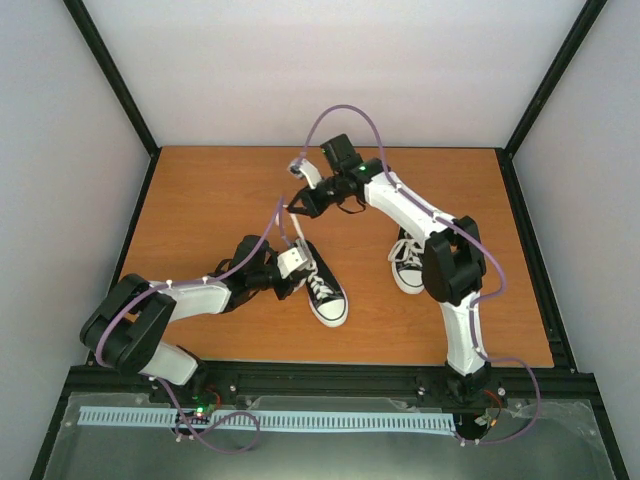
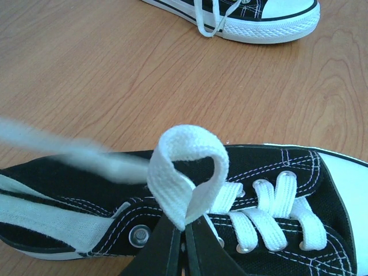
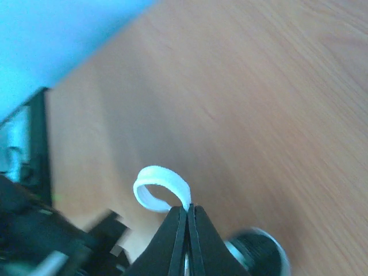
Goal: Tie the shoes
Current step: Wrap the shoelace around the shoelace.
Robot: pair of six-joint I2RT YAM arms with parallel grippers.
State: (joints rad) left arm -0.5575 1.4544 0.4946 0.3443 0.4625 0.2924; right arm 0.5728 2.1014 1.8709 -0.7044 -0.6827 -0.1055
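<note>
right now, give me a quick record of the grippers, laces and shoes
left gripper: shut on lace loop, just above middle shoe
right gripper: shut on curled lace, above table
second shoe: on table, apart from both grippers
knot: none visible yet

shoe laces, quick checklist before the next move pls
1. left gripper shut on the lace loop above the laced shoe: ok
2. right gripper shut on the lace curl that shows past its tips: ok
3. slack in the strand leading off that shoe: cannot tell, it is blurred
4. other shoe lying apart from the work: ok
5. knot or bow formed: not ok, none shows
</note>
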